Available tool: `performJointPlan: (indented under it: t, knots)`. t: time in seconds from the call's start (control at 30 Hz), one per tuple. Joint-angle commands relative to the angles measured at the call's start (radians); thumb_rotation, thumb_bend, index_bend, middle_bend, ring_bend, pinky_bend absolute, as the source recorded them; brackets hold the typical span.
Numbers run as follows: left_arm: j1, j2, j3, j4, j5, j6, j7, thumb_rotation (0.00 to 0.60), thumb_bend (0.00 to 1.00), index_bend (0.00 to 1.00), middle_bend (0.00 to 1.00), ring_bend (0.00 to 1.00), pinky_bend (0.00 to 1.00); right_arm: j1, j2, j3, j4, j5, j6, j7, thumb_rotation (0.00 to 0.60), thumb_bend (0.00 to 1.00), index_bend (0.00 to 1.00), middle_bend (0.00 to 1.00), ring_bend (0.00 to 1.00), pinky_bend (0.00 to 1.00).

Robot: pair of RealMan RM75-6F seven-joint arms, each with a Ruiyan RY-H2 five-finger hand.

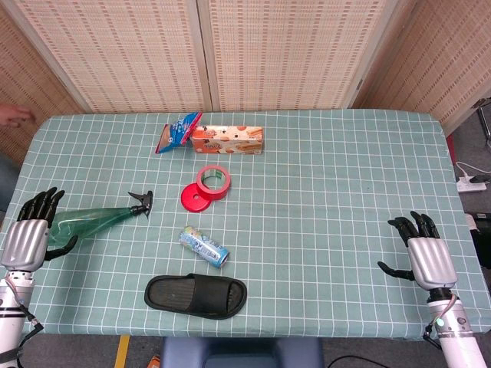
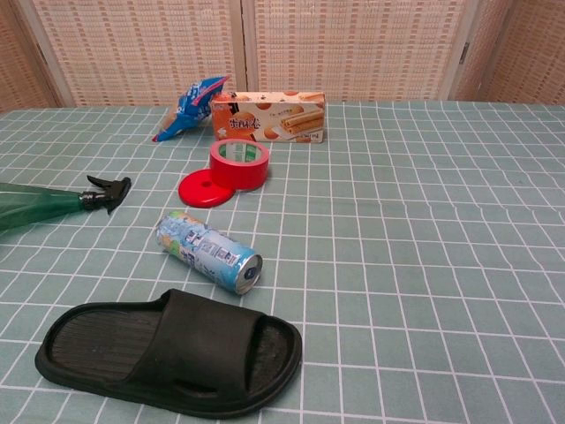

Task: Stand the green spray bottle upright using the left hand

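Green spray bottle (image 1: 96, 216) lies on its side at the table's (image 1: 330, 199) left edge, black nozzle pointing right. Left hand (image 1: 34, 230) hovers open by its base, thumb out. Right hand (image 1: 418, 249) rests near right, released, fingers spread. Black slipper (image 1: 196, 295) lies near the front edge, left of centre.

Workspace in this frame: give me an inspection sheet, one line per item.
Surface: table under a green checked cloth.
Job's things: green spray bottle lies on its side, black nozzle toward centre.
Clutter: black slipper, can on its side, red tape roll leaning on a red disc, biscuit box, blue packet.
Hands: left hand at the bottle's base; right hand open.
Cables: white plug strip on the floor.
Surroundings: woven panels.
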Motion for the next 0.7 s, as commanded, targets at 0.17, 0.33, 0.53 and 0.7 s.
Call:
performJointPlan:
  t: [0.17, 0.33, 0.53, 0.7]
  knots:
    - [0.0, 0.001, -0.001, -0.002, -0.002, 0.0, 0.001, 0.6, 0.25, 0.0, 0.0, 0.0, 0.09, 0.0, 0.001, 0.0, -0.001, 0.001, -0.001, 0.001, 0.6, 0.09, 0.21, 0.16, 0.0, 0.0]
    - [0.0, -0.001, -0.003, -0.003, -0.004, 0.0, 0.002, 0.6, 0.25, 0.0, 0.0, 0.0, 0.09, 0.0, 0.0, 0.001, -0.001, 0.0, 0.0, 0.004, 0.6, 0.09, 0.21, 0.16, 0.0, 0.0]
    - [-0.003, -0.003, -0.002, 0.007, -0.006, -0.009, -0.007, 0.6, 0.25, 0.0, 0.0, 0.0, 0.09, 0.002, -0.003, 0.002, -0.001, 0.006, -0.002, -0.007, 0.6, 0.09, 0.21, 0.16, 0.0, 0.0]
    - [-0.017, -0.002, -0.006, -0.005, -0.022, -0.04, 0.0, 0.6, 0.25, 0.0, 0.0, 0.0, 0.09, 0.001, -0.005, 0.004, -0.005, 0.012, 0.002, -0.014, 0.6, 0.09, 0.21, 0.16, 0.0, 0.0]
